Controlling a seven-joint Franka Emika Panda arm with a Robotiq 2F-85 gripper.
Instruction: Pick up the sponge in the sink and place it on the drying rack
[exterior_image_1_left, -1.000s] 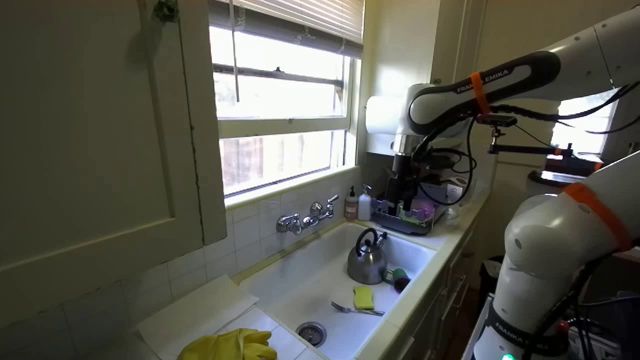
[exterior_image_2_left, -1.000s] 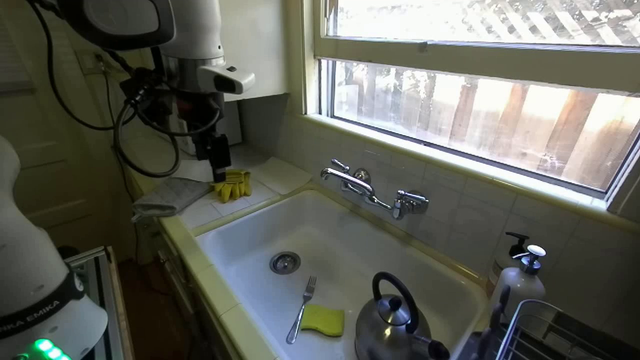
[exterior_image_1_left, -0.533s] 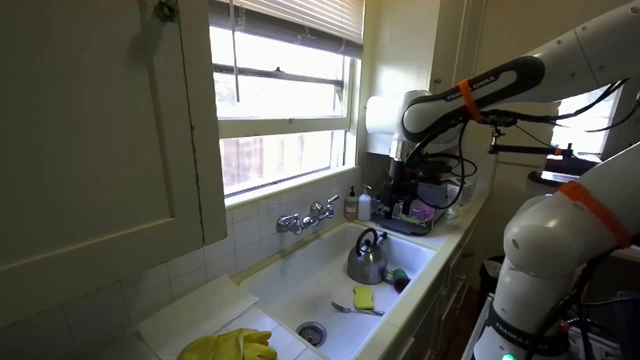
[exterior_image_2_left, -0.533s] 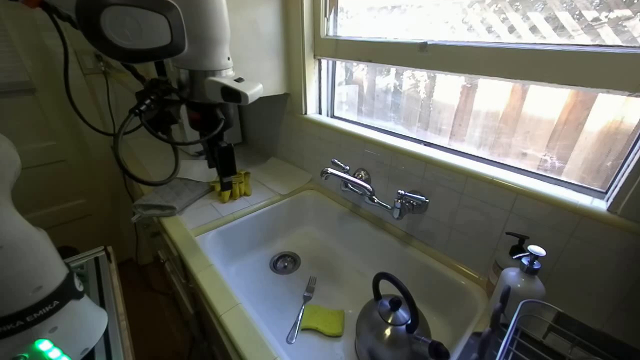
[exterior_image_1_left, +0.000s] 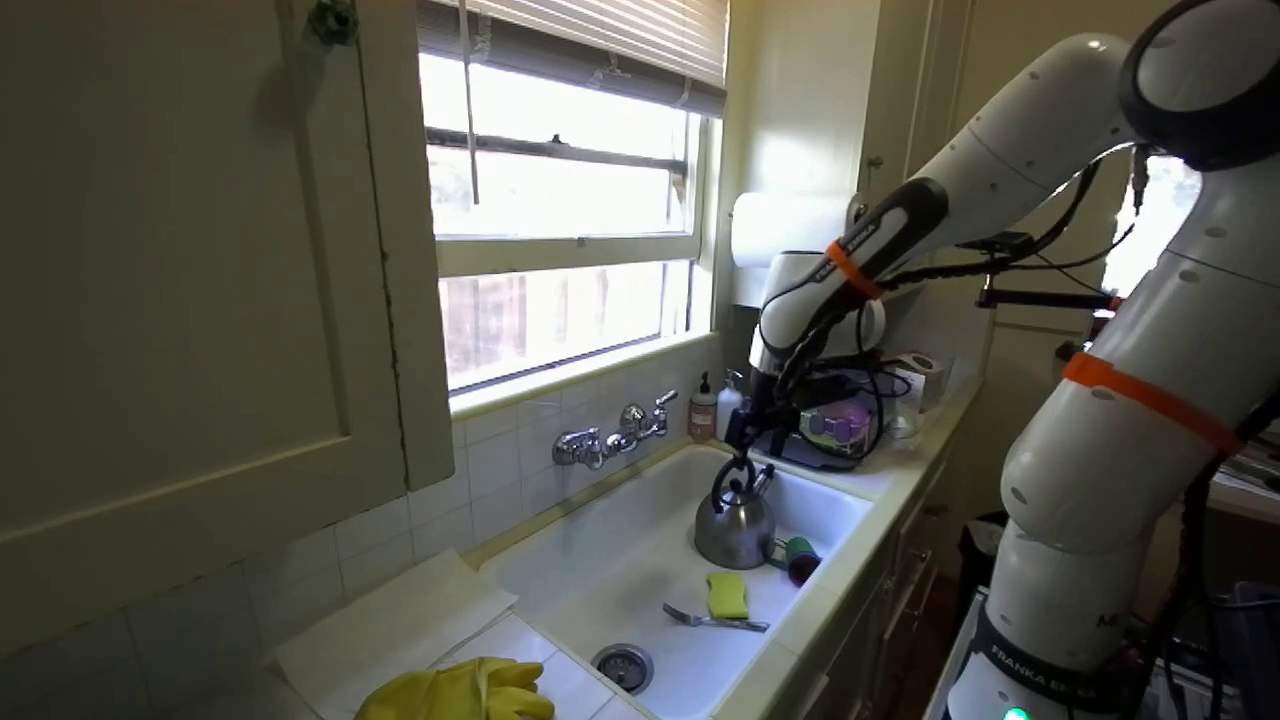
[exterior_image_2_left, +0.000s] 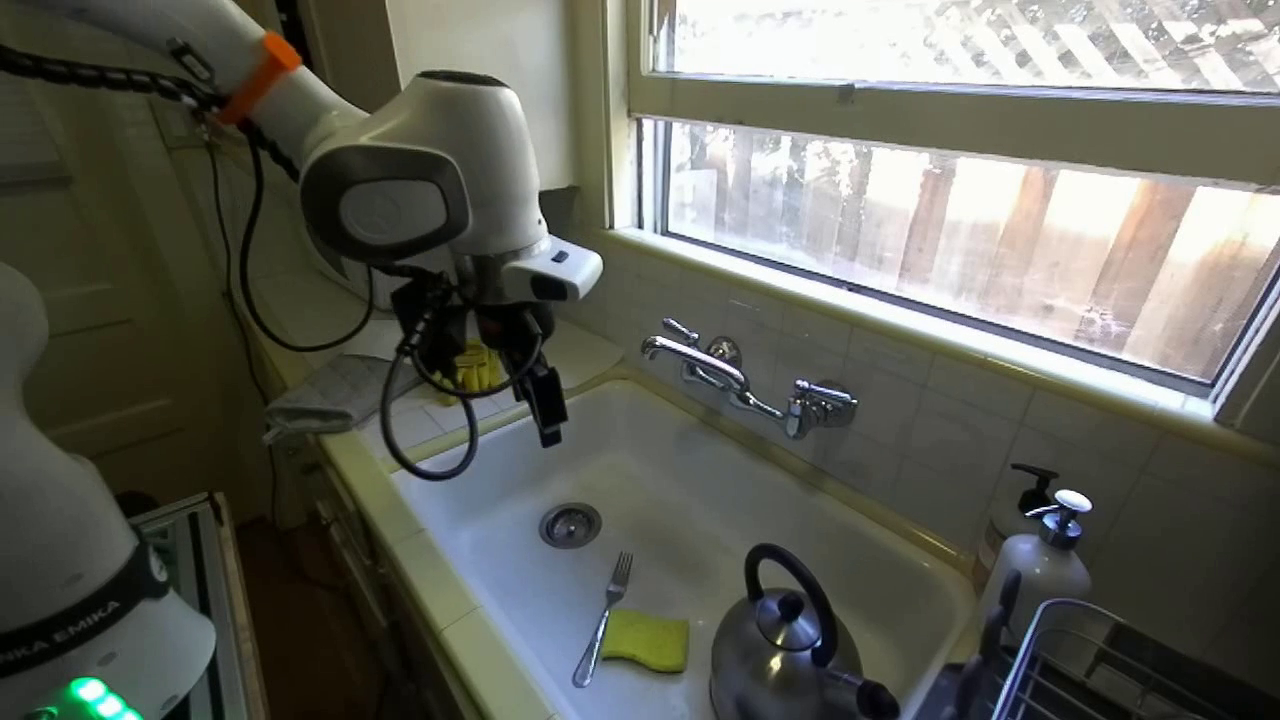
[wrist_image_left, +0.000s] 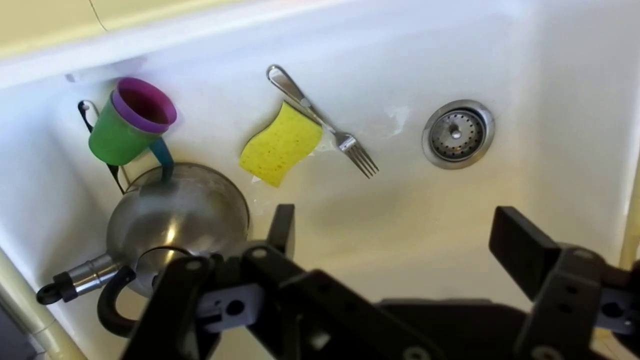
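"Gripper (wrist_image_left: 394, 235) hangs spread wide on my feed, jaws well apart, with only the white of the sink (wrist_image_left: 560, 100) showing in the gap, so I call it unloaded. Where do you have the sponge (wrist_image_left: 281, 144)?"

"Down on the sink floor, well below the jaws. In my wrist view it sits beyond the tip of the jaw on the left, outside the gap rather than lined up with it."

"I notice the jaws overlap the top of the kettle (exterior_image_1_left: 735, 535) in an exterior view. Are we touching it?"

"No, that's line of sight only. In an exterior view I get the fingers (exterior_image_2_left: 548, 408) hanging high over the sink, well apart from kettle and sponge alike."

"What's crowding the sponge?"

"Fork (wrist_image_left: 324, 121), just beside one edge; I can't tell whether they touch. On the opposite side, the kettle stands near, upright, and a green cup (wrist_image_left: 116, 135) with a purple rim lies tipped close to it."

"And the drying rack (exterior_image_1_left: 815, 458)?"

"On the counter (exterior_image_1_left: 872, 482), past the kettle's end of the sink. It shows in both exterior views. The sponge lies well apart from it, with the kettle between them."
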